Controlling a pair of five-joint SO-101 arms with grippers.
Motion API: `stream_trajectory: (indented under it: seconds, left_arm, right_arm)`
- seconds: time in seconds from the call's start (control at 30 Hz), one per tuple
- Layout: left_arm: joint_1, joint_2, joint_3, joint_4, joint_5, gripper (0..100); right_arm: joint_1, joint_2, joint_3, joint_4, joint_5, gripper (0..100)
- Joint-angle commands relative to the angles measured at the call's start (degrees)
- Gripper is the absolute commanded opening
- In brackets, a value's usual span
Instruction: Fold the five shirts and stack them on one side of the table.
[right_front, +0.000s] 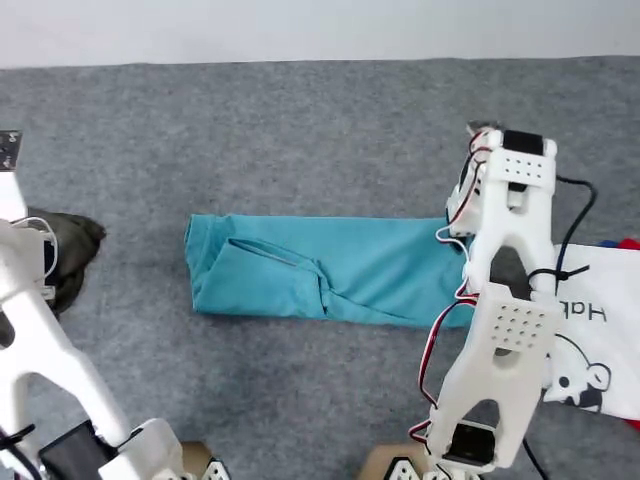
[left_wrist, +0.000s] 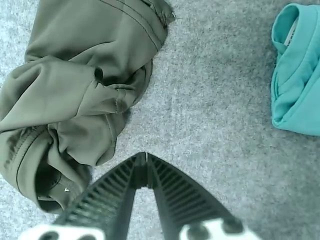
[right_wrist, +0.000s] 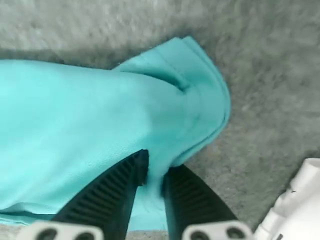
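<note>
Teal shirt (right_front: 320, 272) is lying in the middle of the table (right_front: 300, 120), folded into a long band, one end under the right arm. The right claw (right_wrist: 154, 167) is resting on that end, jaws drawn to a narrow slit with a ridge of teal cloth between them; we are reading this as a pinch on the shirt. The left claw (left_wrist: 146, 159) is hanging fully closed and empty over bare table, just beside the olive shirt (left_wrist: 75, 90).

Risks, as we are judging them: the pinch may be catching only the top layer, so a lift could peel the layers apart and undo the fold; the far end is lying free, so a pull could drag the whole band instead of folding it; the white shirt (right_front: 600, 320), lying just beside the right arm, could be swept along.

Count: we are seeing one teal shirt, one crumpled olive shirt, one white shirt, and red and blue scraps (right_front: 626, 244) at the table's edge that we cannot identify; two arms, two claws.
</note>
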Motion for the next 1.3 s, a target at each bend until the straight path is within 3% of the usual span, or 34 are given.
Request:
stream_trajectory:
  seconds: [0.0,0.57,0.87,1.1,1.27]
  left_arm:
    - [0.18,-2.02,-0.31,1.67,-0.35,1]
    - [0.35,-1.85,-0.22,1.67,-0.35,1]
    - [0.44,-1.85,2.07,1.67,-0.35,1]
    - [0.44,-2.20,2.95,1.67,-0.44,1]
    - [0.44,-2.11,3.03,1.67,-0.44,1]
  right_arm:
    - [-1.01,-0.57,-5.19,0.57,0.26,2.2]
    - [-5.23,-0.22,-5.80,-11.74,0.44,2.4]
    - [-8.04,1.27,-5.71,-12.26,0.44,2.7]
    - [-6.37,1.54,-5.71,-12.09,0.44,2.8]
    - [-4.62,1.54,-5.71,-11.65,0.44,11.4]
